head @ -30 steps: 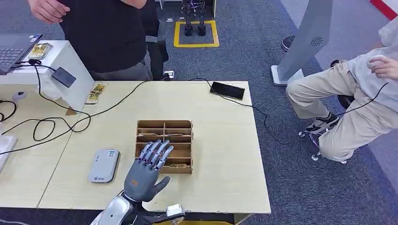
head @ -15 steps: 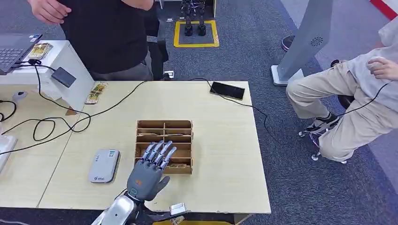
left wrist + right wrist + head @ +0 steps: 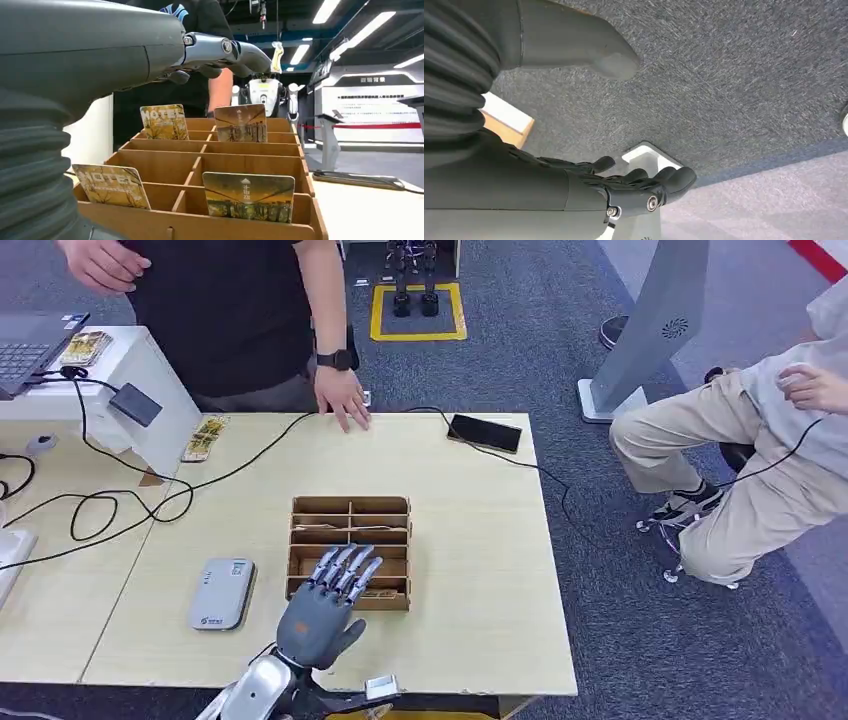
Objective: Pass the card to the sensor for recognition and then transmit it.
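Left hand [image 3: 322, 608] hovered with fingers spread and nothing held over the near edge of the wooden card box [image 3: 396, 516], whose cards [image 3: 248, 196] stood untouched in their slots, so pickup, sensor [image 3: 221, 592] pass and handover all remained, I judged.

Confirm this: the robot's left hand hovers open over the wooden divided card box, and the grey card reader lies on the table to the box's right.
Wrong side. In the head view the grey card reader lies left of the wooden divided card box; the left hand does hover open over the box.
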